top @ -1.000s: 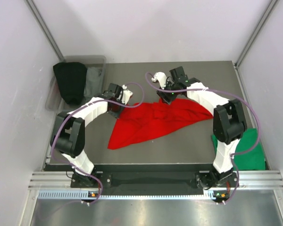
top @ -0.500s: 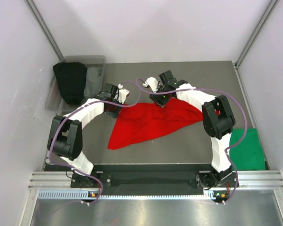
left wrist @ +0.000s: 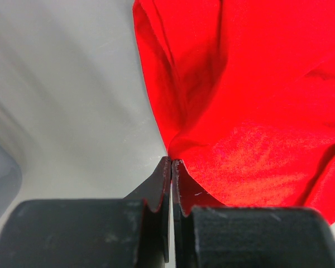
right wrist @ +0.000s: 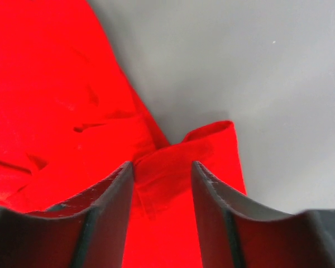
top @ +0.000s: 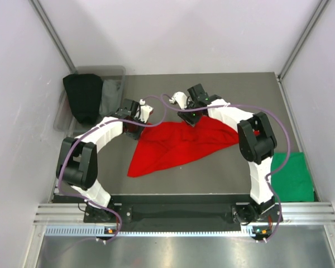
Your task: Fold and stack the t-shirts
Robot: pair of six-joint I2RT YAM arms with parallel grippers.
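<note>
1. Red t-shirt (top: 178, 146) is lying rumpled in the middle of the desk (top: 240, 89). Its outline is roughly triangular, with the longest point trailing toward the near left.
2. Green t-shirt (top: 293, 177) is lying flat in a roughly square shape at the near right edge of the desk. It is well apart from the red one, just beside the right arm's lower links.
3. Left gripper (left wrist: 171, 162) is reaching to the red shirt's far left corner. Its fingers are clenched together, pinching the cloth where it draws to a point at their tips.
4. Right gripper (right wrist: 162, 166) is sitting over the shirt's far edge, near the middle. Its fingers (right wrist: 116, 192) are spread apart, straddling a folded hem strip without closing on it.
5. Clear bin (top: 116, 71) is standing at the far left corner, holding a dark cloth (top: 82, 97) with something grey beside it.
</note>
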